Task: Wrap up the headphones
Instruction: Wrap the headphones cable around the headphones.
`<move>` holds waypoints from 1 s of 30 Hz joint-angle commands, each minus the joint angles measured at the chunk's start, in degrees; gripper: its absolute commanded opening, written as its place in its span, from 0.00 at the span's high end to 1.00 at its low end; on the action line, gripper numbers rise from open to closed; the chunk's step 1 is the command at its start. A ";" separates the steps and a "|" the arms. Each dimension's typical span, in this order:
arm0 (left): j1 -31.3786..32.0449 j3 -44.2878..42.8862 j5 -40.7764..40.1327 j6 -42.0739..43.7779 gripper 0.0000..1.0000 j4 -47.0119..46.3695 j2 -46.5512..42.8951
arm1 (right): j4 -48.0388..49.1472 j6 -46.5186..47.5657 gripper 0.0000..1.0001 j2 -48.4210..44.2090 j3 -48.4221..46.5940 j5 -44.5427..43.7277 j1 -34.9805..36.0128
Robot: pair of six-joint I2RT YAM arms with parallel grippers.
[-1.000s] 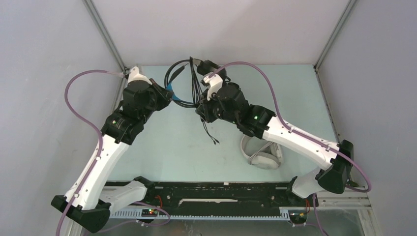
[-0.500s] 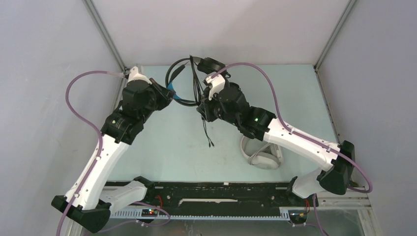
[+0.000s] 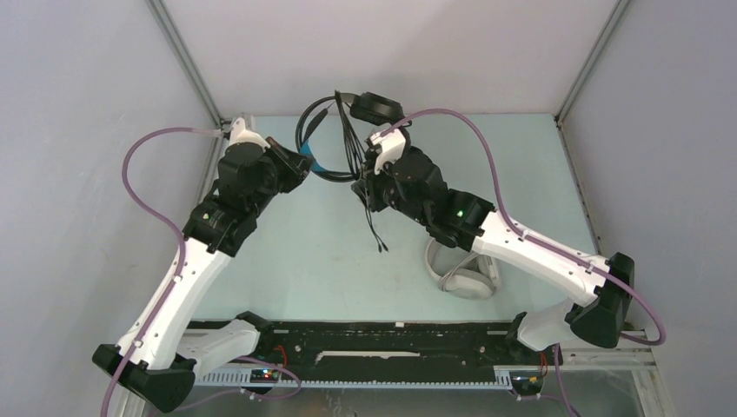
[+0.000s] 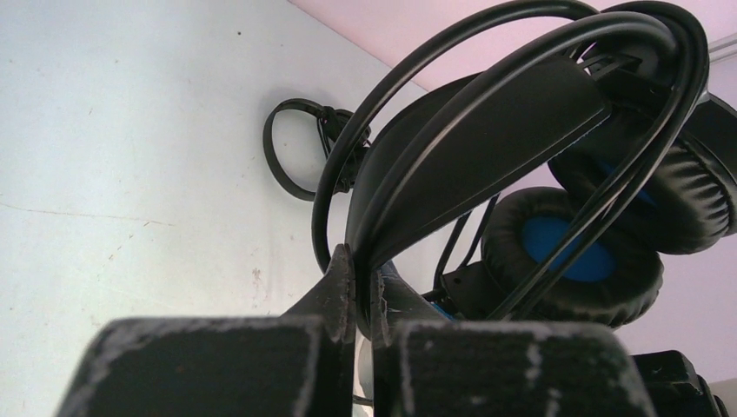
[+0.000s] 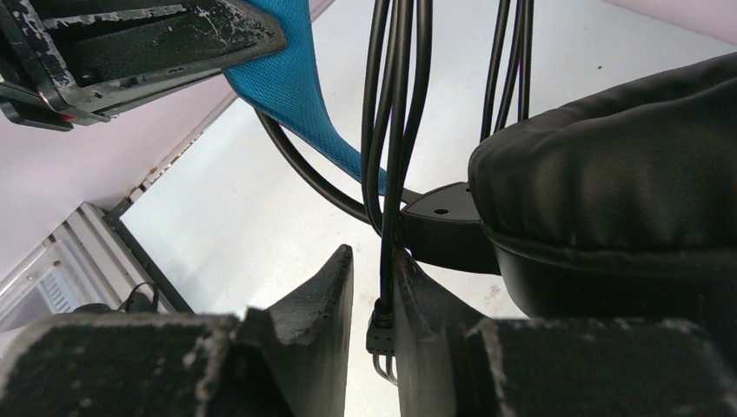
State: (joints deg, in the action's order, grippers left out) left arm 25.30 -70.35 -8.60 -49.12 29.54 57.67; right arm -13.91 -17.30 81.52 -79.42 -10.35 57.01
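Hanging above the far end of the pale green table (image 3: 287, 261), inside plain grey walls (image 3: 78, 87), the bulky black headphones (image 3: 372, 108) are pinched at the headband by the left gripper (image 4: 356, 278), its jaws pressed together on it. The right gripper (image 5: 374, 287) stands slightly apart, with the black cable (image 5: 395, 104) dangling between its jaws. The white headphones (image 3: 461, 274) lie on the table beside the right arm, and the thin black headset (image 4: 291, 161) lies near the wall.

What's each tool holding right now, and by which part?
The left tool clamps the black headphones by the headband. Their cable hangs inside the slightly parted right tool; a grip cannot be told.
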 commanded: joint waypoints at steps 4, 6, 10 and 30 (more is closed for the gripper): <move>-0.07 -0.70 3.27 -2.37 1.00 -5.38 -2.56 | 9.66 5.43 0.77 -1.62 1.82 -4.08 -0.19; -0.10 -1.16 3.05 -1.81 1.00 -4.39 -2.47 | 9.95 5.60 0.69 -2.10 1.90 -3.81 -0.08; -0.07 -1.46 -0.05 0.81 1.00 -3.00 -2.56 | 10.09 4.76 0.65 -3.06 1.83 -1.99 0.00; -0.16 -7.21 -0.34 5.90 1.00 4.89 0.15 | 20.57 -0.11 0.61 -15.89 15.25 13.44 -2.56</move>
State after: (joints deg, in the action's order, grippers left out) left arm 25.21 -70.50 -8.86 -43.29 37.98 58.19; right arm 0.51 -17.50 71.75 -67.33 -2.55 54.19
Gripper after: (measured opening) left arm 0.023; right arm 0.360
